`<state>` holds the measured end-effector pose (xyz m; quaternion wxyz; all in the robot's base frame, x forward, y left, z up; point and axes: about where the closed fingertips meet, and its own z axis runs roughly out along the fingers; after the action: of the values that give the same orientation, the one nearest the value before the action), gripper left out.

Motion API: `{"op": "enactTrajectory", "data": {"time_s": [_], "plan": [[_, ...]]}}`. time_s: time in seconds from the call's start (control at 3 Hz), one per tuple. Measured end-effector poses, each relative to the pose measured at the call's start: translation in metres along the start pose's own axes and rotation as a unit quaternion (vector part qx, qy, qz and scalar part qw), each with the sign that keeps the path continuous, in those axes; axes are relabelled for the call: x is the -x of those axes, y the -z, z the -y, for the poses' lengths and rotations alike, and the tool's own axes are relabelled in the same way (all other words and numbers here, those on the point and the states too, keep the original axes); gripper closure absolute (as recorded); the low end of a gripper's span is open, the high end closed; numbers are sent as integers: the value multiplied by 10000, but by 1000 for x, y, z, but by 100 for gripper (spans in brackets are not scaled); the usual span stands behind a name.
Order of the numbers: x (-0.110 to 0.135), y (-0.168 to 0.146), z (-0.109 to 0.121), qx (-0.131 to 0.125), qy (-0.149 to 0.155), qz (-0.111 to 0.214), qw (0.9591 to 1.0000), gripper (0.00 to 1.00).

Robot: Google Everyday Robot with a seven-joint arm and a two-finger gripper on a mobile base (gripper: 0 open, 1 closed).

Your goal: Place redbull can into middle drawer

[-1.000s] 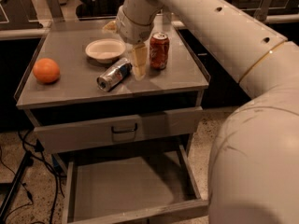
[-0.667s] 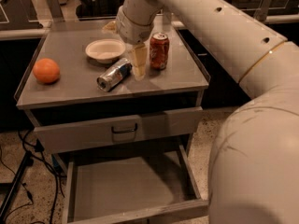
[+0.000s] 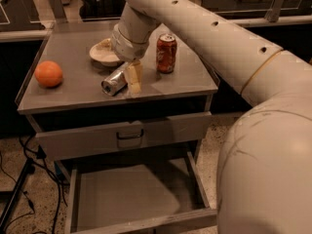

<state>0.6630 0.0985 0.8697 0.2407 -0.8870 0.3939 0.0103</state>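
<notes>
Gripper sits low over the counter top, fingers pointing down, lower and further camera-left than a second ago; arm pose shows a visible shift across the interval. Judgement: the approach is still under way and the grasp is the next step, no lift yet.

Redbull can lies on its side, touching or just beside the gripper on the camera-left side, shiny end toward the camera. Whether the fingers straddle the can or only stand against it cannot be told, but they are wide open.

Red soda can stands upright just beyond the gripper, camera-right. Bowl lies just behind it; orange well off to camera-left.

Middle drawer stands pulled out, below and nearer the camera than the gripper, floor bare. Closed drawer front lies between.
</notes>
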Motion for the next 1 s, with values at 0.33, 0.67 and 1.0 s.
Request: {"op": "enactTrajectory", "data": {"time_s": [0.33, 0.67, 1.0], "plan": [[-7, -4, -4, 26, -4, 45, 10000, 0], [-24, -24, -24, 167, -38, 100, 9998, 0], [-24, -24, -24, 167, -38, 100, 9998, 0]]}}
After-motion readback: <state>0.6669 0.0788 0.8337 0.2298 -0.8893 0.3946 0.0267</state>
